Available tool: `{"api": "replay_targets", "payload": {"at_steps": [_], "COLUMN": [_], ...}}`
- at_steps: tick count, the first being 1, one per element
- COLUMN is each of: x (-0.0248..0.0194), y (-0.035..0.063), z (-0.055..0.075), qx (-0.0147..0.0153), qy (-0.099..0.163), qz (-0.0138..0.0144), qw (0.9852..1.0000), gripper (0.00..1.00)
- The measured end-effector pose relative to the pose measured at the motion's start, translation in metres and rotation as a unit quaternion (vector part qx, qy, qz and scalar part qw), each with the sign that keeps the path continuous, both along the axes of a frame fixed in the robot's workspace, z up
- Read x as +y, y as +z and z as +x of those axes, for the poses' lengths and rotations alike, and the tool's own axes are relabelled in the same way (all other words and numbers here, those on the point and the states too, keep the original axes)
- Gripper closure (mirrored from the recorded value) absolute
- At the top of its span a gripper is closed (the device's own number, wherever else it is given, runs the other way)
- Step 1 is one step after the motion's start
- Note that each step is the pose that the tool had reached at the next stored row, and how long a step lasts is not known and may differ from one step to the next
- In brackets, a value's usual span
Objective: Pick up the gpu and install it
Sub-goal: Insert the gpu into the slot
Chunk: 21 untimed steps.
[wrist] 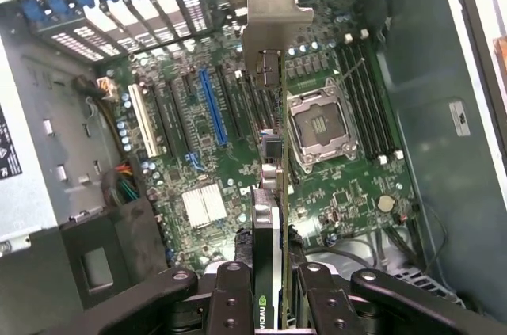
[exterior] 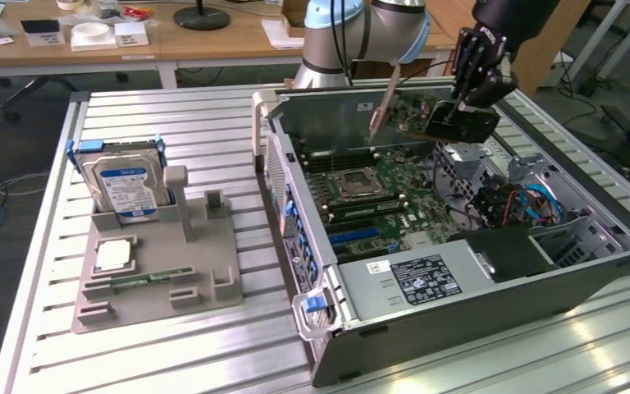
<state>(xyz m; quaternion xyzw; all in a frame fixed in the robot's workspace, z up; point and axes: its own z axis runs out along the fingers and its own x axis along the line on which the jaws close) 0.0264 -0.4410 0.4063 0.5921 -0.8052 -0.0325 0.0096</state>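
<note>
Wrist view: end effector (wrist: 273,291) clamped on the gpu (wrist: 273,224), with the card seen edge-on in its grip. The card's long axis runs away from the wrist, and its silver bracket (wrist: 273,26) leads toward the slotted rear wall of the computer case (wrist: 47,153). The card hangs above the motherboard (wrist: 348,184), clear of it. The blue slot (wrist: 212,109) lies just beside the card's line and roughly parallel to it, not under it. Exterior view: the case lies open on the slatted surface (exterior: 184,361). The hard drive (exterior: 127,185) stands in a grey holder (exterior: 162,279), well apart.
</note>
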Motion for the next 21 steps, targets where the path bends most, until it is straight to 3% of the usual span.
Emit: {"api": "replay_targets", "payload": {"at_steps": [6, 11, 21], "x": [0.0, 0.0, 0.0], "y": [-0.0002, -0.0004, -0.0004], "z": [0.0, 0.0, 0.0], "qx": [0.0, 0.0, 0.0], "qy": [0.034, 0.063, 0.064], "qz": [0.0001, 0.0, -0.0002], "qw": [0.9994, 0.998, 0.9979], "gripper": [0.73, 0.73, 0.73]}}
